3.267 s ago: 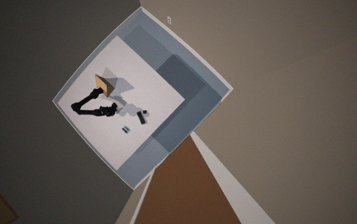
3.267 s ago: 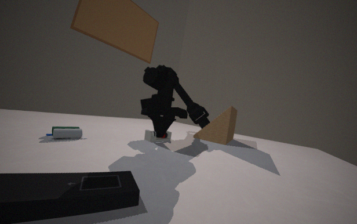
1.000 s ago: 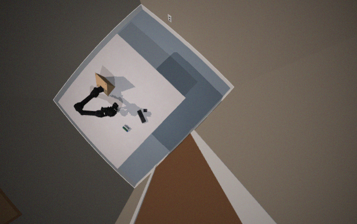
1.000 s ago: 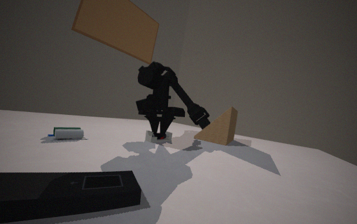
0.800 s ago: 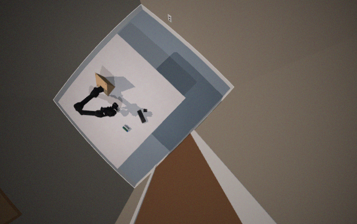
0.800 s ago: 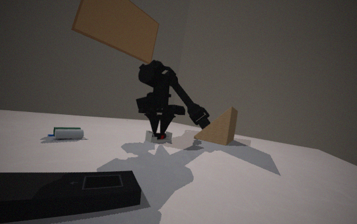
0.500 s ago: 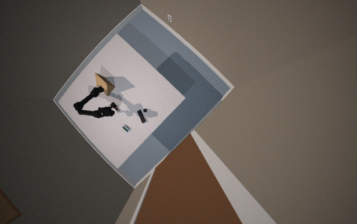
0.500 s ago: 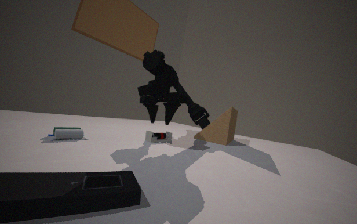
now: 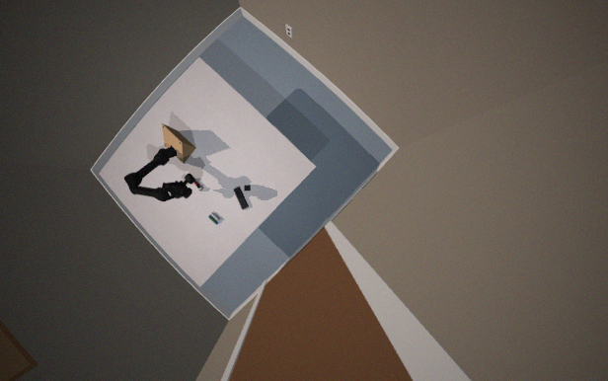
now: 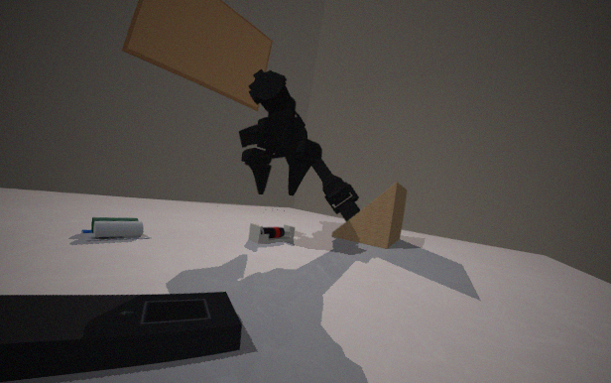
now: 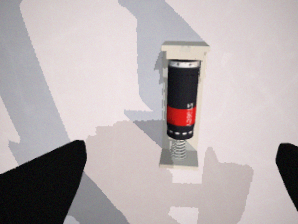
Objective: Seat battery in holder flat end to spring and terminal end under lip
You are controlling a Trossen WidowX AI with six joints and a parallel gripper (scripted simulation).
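Battery sits in the holder now, lying along the cradle on the white table, and from the wrist view it looks straight, not skewed to either side. Its red-banded end meets the spring; the other end tucks up toward the lip at the far wall. Whether it sits fully flat is hard to call from this angle. Above it hangs the gripper, jaws spread wide with nothing between them, clear of battery and holder alike. So the release looks done, and what's left is a clean exit. Doing that well means going straight up, fingers kept apart so neither tip clips the cradle walls, and no sideways swing until there's plenty of air underneath. Also worth steering clear of the tan wedge beside the arm, and no nudging the battery for tidiness.
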